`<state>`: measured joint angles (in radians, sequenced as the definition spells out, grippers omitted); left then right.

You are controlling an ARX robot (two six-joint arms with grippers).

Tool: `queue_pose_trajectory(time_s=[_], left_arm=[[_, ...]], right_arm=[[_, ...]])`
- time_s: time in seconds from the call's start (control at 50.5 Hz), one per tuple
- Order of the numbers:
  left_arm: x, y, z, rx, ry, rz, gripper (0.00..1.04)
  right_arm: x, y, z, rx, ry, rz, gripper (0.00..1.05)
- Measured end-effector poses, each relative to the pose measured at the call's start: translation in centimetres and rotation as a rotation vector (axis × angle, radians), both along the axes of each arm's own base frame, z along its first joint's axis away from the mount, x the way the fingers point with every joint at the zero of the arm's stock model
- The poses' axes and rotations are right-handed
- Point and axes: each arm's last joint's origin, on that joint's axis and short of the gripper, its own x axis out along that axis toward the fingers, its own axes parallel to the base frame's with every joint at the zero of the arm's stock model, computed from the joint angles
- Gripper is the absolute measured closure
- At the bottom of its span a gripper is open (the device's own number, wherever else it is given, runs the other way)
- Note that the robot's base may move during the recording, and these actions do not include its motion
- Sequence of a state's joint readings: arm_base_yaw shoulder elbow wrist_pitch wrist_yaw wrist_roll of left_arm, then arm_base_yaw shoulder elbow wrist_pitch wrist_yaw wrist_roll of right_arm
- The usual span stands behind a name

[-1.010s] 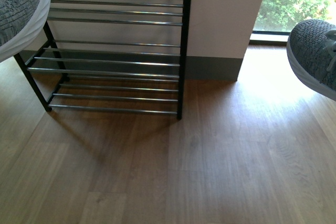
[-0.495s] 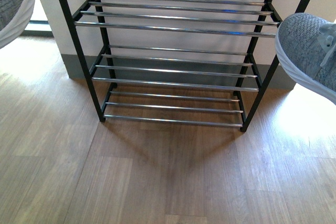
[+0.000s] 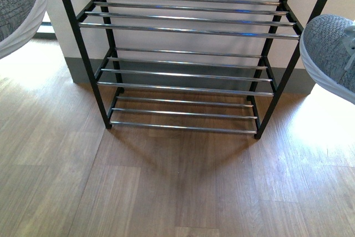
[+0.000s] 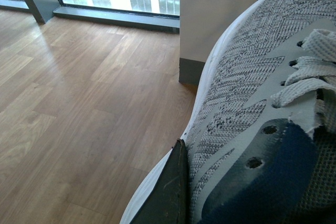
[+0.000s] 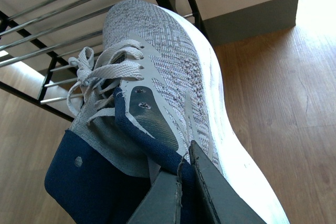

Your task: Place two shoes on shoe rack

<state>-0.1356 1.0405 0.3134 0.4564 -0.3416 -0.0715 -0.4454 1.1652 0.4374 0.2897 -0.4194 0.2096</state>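
Grey knit, white sole: one sneaker per arm, both held off the wood floor [image 3: 177, 192], neither on the rack yet.

- Left claw [image 4: 173, 182]: only one dark finger shows, pressed flat against the left sneaker [image 4: 247, 87] by the collar. The other finger is hidden, prob. inside the shoe. I read it as clamped on the upper.
- Right claw [image 5: 186, 161]: two fingers pinched together over the navy collar of the right sneaker [image 5: 168, 77], so it's clamped.
- Shoe rack [image 3: 188, 30]: dead ahead, centred btw the arms. Three tiers of chrome rods in front view, all bare; top tier out of frame.

Key relation: the rods run left-right across my view. The left sneaker [image 3: 16, 9] hangs up at far left, outside the rack's left post with a clear gap. The right sneaker [image 3: 330, 54] sits just beside the right post at approx. upper-tier height. In the right wrist view its toe points at the rack [image 5: 52, 3], long axis crosswise to the rods.

Judgement: the right arm is nearer and better lined up. It needs to shift inward past the post, then go toe-first onto a tier, sole flat across the rods. Risk: the toe clips the post.
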Motion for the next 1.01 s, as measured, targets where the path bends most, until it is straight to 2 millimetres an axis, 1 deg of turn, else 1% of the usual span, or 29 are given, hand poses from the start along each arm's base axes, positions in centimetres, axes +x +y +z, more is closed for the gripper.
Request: queue_pose_trajectory(time_s=[0.97,1.01], left_arm=[[-0.03,0.0,-0.08,0.0,0.003,0.0,1.03],[-0.03,0.0,-0.08,0.0,0.003,0.0,1.03]], right_arm=[[-0.05,0.02,-0.09,0.001,0.002,0.0,1.04],[-0.03,-0.01,-0.09,-0.008,-0.02,0.022,1.04]])
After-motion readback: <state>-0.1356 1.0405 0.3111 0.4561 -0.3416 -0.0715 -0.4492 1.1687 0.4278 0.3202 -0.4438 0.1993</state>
